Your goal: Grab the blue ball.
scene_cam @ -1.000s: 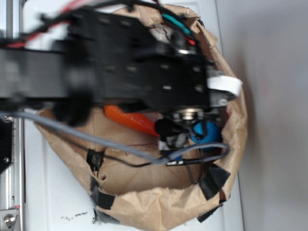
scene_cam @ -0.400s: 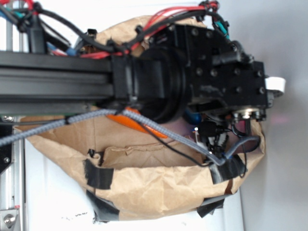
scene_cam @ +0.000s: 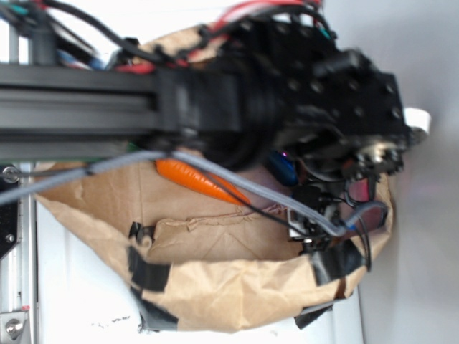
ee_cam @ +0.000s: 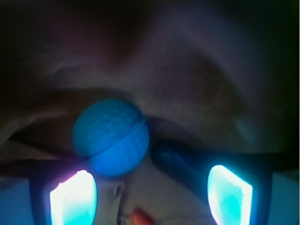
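Note:
The blue ball (ee_cam: 111, 137) shows in the wrist view as a small dimpled round ball lying on the dim bag floor, left of centre. My gripper (ee_cam: 152, 194) is open, its glowing fingertips (ee_cam: 74, 197) spread wide at the bottom of the frame. The ball lies just beyond the fingertips, mostly between the two but nearer the left. Seen from the exterior camera, the black arm hangs over the right half of the brown paper bag (scene_cam: 229, 287), and the gripper (scene_cam: 319, 211) reaches down inside it. The ball is hidden there behind the arm.
An orange carrot toy (scene_cam: 201, 180) lies in the bag left of the gripper; the carrot's tip (ee_cam: 140, 218) peeks in between the fingers. A dark elongated toy (ee_cam: 180, 161) lies right beside the ball. Black tape patches the bag's rim. Grey cables cross the bag.
The arm has swung right over the bag and dropped lower. The ball, visible by the gripper a second ago in the exterior view, is now covered by the arm.

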### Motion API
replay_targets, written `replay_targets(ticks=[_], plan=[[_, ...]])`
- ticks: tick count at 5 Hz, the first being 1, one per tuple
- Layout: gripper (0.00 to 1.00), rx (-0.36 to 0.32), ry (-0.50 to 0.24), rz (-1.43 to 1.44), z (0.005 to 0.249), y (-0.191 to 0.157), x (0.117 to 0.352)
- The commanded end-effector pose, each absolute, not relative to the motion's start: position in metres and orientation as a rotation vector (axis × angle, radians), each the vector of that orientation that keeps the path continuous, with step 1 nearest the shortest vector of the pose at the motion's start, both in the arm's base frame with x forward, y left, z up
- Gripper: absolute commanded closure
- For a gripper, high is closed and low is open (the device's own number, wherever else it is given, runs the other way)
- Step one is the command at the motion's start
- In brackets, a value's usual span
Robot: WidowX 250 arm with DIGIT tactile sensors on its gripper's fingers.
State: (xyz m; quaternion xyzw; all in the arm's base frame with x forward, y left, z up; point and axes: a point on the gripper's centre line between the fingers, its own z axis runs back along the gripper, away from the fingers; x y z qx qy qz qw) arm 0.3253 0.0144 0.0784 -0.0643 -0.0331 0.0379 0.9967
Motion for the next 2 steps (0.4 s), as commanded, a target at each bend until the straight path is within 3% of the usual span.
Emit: replay_targets(ticks=[1,2], plan=[[0.0,-0.149,-0.247,0.02,0.1248,0.0099,0.3192],[0.0,-0.163,-0.301,0.017,0.1256,0.0062,0.32]])
